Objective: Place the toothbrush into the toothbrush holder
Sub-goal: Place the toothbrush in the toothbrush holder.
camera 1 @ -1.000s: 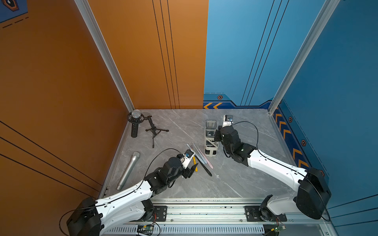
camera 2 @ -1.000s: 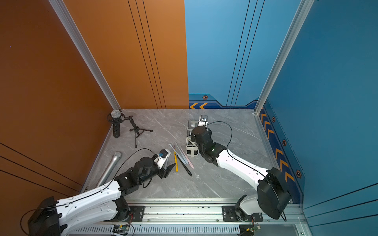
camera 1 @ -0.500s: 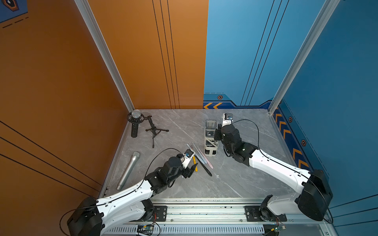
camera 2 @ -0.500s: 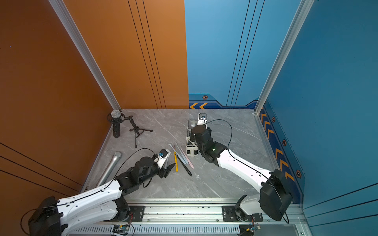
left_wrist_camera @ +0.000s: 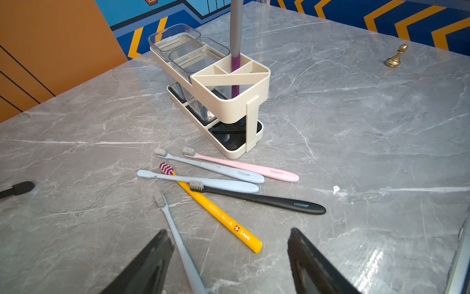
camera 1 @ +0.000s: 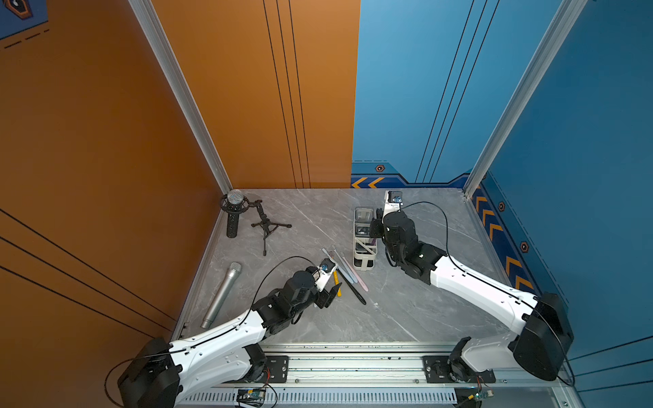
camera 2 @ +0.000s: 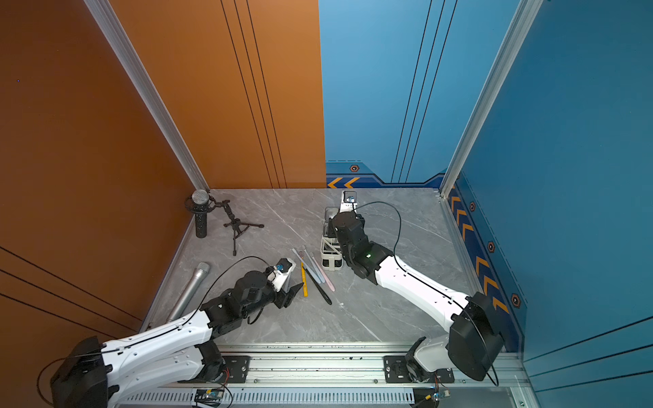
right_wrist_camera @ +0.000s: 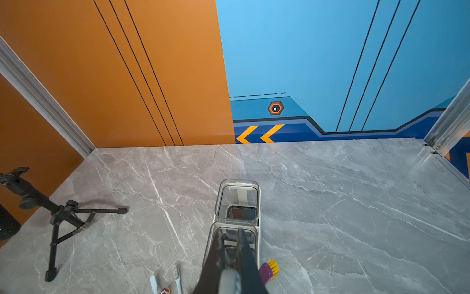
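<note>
Nearest you, the left gripper point(camera 1: 332, 293) hangs with jaws wide and empty over the loose toothbrushes point(left_wrist_camera: 216, 183) scattered on the bench point(left_wrist_camera: 356, 152); it has no part in this step. Just beyond, the toothbrush point(left_wrist_camera: 236, 30) stands upright with its purple end inside the divider compartment of the toothbrush holder point(left_wrist_camera: 229, 104), pinched in the closed right gripper point(right_wrist_camera: 231, 236). Lower it straight and let go only once it seats (the diagonal bar could snag it), then lift clear without tipping the holder. Farther off, the tripod point(camera 1: 266, 226) and silver microphone point(camera 1: 222, 295) are no obstacle.
</note>
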